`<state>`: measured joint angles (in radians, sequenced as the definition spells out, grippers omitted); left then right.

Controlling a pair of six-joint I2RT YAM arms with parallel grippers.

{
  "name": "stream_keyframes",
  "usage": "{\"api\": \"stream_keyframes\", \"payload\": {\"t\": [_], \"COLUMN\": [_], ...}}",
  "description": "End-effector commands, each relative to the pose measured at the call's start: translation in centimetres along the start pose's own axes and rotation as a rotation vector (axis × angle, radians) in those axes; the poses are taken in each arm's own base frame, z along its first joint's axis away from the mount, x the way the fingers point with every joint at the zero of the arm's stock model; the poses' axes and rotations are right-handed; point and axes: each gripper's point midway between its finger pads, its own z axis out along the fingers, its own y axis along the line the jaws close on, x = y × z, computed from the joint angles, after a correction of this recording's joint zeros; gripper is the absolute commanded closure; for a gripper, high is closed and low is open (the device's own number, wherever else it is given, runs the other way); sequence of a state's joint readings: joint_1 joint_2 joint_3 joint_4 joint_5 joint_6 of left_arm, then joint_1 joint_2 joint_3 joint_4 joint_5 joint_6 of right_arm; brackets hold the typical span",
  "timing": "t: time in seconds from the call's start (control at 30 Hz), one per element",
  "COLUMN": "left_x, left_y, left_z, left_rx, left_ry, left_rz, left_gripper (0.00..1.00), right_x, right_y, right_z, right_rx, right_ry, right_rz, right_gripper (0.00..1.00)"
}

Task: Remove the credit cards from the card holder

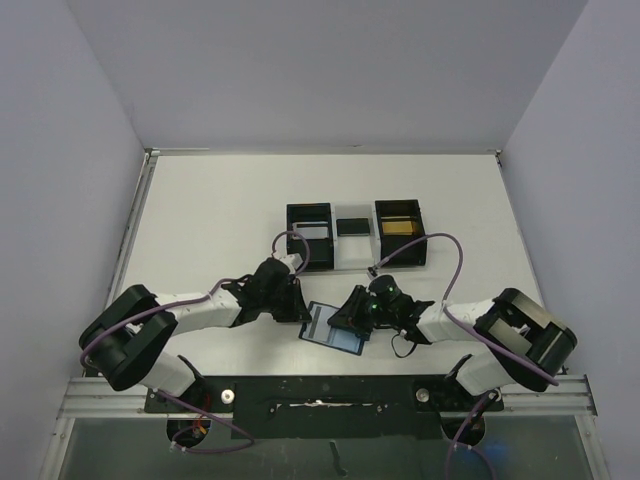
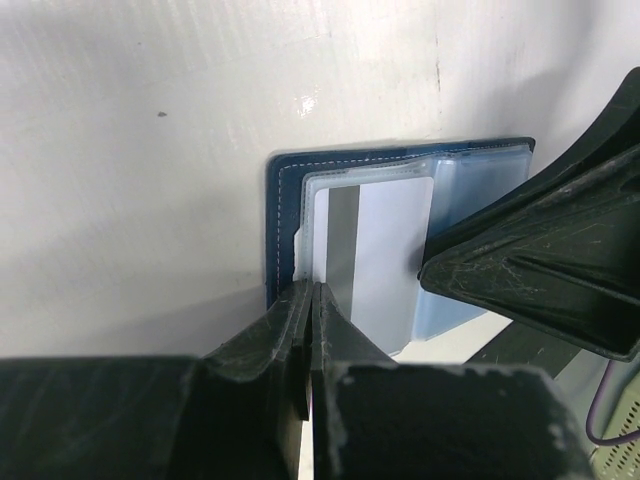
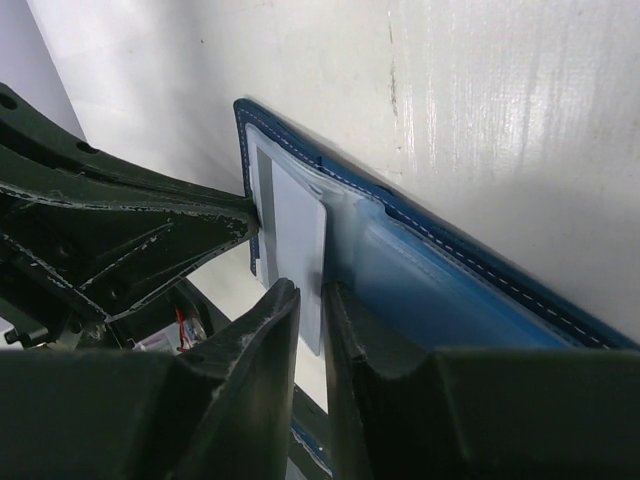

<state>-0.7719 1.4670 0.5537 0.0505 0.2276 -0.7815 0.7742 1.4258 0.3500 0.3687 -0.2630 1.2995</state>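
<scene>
The dark blue card holder point(image 1: 320, 327) lies spread open on the table between both arms, its clear inner pockets point(image 2: 465, 190) facing up. A silver-grey credit card point(image 2: 390, 250) with a darker stripe sticks partway out of a pocket. My right gripper point(image 3: 312, 295) is closed narrowly on the free end of this card point(image 3: 298, 230); it comes in from the right point(image 1: 345, 318). My left gripper point(image 2: 312, 292) is shut, its tips pressing on the card holder's left edge point(image 2: 285, 200), with nothing between the fingers.
Behind the card holder stand two black open-top boxes point(image 1: 292, 245) point(image 1: 424, 240) joined by a white tray point(image 1: 352, 258). A gold card point(image 1: 398, 227) lies in the right box, a pale one point(image 1: 312, 231) in the left, a dark one point(image 1: 352, 226) on the tray.
</scene>
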Motion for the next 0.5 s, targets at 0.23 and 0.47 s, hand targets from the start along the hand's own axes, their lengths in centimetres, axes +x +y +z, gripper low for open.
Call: {"api": "stream_keyframes", "payload": {"t": [0.23,0.47], "left_x": [-0.1,0.1], "left_y": [0.3,0.2], "left_z": [-0.7,-0.8], "left_rx": [-0.020,-0.008], "left_ry": [-0.020,-0.017], "left_rz": [0.011,0.011], "left_gripper": [1.00,1.00], "right_x": [-0.5,-0.4], "right_y": [1.8,0.7], "right_z": [0.5,1.1], "right_rx": [-0.072,0.010], "right_ry": [-0.027,-0.026], "right_rz": [0.005,-0.002], "right_gripper": [0.82,0.81]}}
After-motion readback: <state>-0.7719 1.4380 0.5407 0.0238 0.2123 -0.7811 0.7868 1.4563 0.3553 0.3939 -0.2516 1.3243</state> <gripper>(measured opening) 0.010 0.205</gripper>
